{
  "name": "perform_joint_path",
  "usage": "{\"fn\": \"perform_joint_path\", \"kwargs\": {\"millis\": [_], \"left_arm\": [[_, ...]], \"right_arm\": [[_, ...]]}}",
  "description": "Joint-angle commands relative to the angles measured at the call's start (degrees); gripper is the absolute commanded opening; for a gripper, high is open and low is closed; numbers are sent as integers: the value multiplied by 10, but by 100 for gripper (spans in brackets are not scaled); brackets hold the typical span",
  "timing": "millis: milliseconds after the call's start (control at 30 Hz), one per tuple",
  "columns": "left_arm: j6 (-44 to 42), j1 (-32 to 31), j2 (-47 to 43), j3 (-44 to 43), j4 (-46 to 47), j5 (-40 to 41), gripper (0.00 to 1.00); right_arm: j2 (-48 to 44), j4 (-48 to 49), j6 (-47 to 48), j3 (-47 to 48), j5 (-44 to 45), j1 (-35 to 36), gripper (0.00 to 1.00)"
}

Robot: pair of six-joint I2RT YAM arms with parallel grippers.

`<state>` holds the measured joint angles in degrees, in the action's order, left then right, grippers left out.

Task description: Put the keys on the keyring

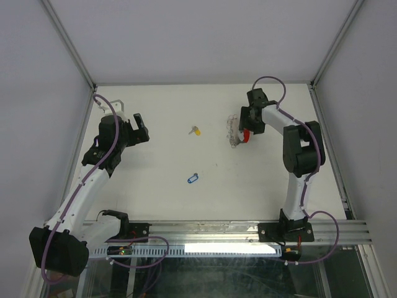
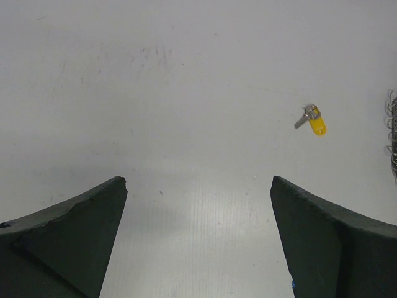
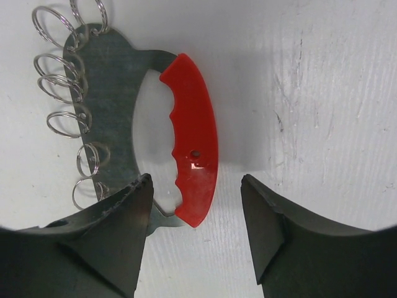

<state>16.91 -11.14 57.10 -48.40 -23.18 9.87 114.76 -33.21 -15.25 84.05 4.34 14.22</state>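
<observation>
The keyring lies flat at the back right of the table (image 1: 237,135). In the right wrist view it is a curved red tab (image 3: 193,149) on a grey metal plate (image 3: 108,93) with several silvery split rings (image 3: 59,93). My right gripper (image 3: 195,180) is open just above it, with the red tab's lower end between the jaws; it also shows in the top view (image 1: 245,121). The yellow-headed key (image 1: 195,130) lies mid-table, ahead and right in the left wrist view (image 2: 313,120). The blue-headed key (image 1: 192,179) lies nearer the front. My left gripper (image 1: 143,127) is open and empty over bare table (image 2: 198,180).
White enclosure walls and metal posts bound the table on three sides. A small white bracket (image 1: 115,104) sits at the back left corner. An aluminium rail (image 1: 211,231) with the arm bases runs along the near edge. The keyring's rings show at the left wrist view's right edge (image 2: 392,133).
</observation>
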Motion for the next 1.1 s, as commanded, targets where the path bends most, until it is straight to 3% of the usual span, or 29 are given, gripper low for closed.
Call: {"fn": "perform_joint_path", "kwargs": {"millis": [0,367,533,700,1067], "left_arm": [[-10,5,1,-24,10,-14,99],[-8,5,8,-28,9,-9,99],[-9,5,9,-28,9,-8,99],[-8,4,10,-28,8,-8,99],[-13,0,31,-31,11,-43,99]], "right_arm": [[10,15,4,31,18,7,61],[36,6,-2,29,59,25,58],[29,5,-1,10,54,26,50],[-7,19,-2,-43,54,37,40],[-117,45,-6,-215,85,124,38]]}}
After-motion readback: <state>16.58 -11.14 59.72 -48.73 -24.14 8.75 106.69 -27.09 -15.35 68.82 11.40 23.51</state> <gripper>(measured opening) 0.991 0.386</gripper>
